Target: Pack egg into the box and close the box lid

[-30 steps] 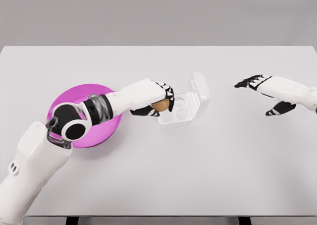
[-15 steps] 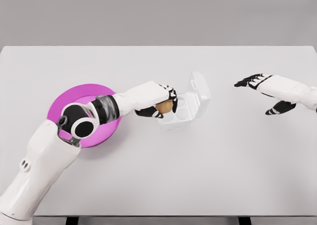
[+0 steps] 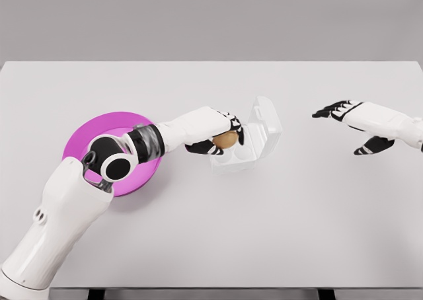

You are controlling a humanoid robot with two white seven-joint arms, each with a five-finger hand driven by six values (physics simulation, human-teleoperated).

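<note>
A small white egg box (image 3: 246, 152) sits mid-table with its lid (image 3: 266, 123) standing open toward the back right. My left hand (image 3: 223, 136) is shut on a brown egg (image 3: 227, 139) and holds it over the left side of the box tray. Its black fingers (image 3: 235, 125) curl around the egg from above and from the near side. My right hand (image 3: 348, 123) hovers open at the right side of the table, well away from the box, holding nothing.
A magenta plate (image 3: 92, 131) lies on the white table (image 3: 264, 227) at the left, partly covered by my left forearm and elbow. The table's front edge runs along the bottom of the view.
My left hand has carried the egg to the right, from beside the box's left edge to over the tray. The right hand has stayed in place.
</note>
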